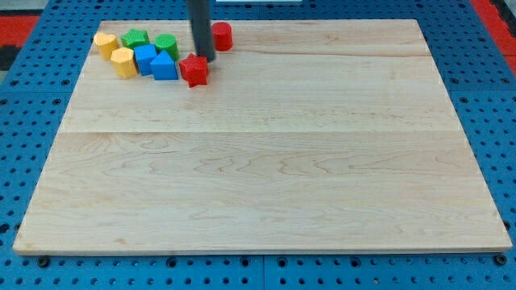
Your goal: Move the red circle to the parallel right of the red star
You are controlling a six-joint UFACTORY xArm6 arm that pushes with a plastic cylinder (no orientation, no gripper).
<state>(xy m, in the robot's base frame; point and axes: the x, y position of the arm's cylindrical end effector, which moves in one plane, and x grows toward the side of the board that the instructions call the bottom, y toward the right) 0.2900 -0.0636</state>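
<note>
Camera view, rig: one arm ending in a dark rod; no pincer is fitted, so there is no released, clenched or grasping state to report.
Camera view, my tip (203, 60): down on the desk (266, 161) in the far left part, just beyond the red star and just left of the red circle.
Camera view, red circle (222, 36): far left region, close to the desk's far edge, just right of the rod; contact with it cannot be confirmed.
Camera view, red star (194, 71): nearer than the circle and slightly left of it, immediately beside my tip.
Camera view, governing relation: the circle lies to the right of and farther than my tip; its target, level with the star on the star's right, lies nearer than the circle.
Camera view, judgement: my tip stands on the wrong side; it would need to pass to the circle's far side to push it nearer.
Camera view, hazard: the star sits close enough to be nudged.
Camera view, other blocks: yellow, green and blue pieces (145, 55) clustered left of the star, not involved.
</note>
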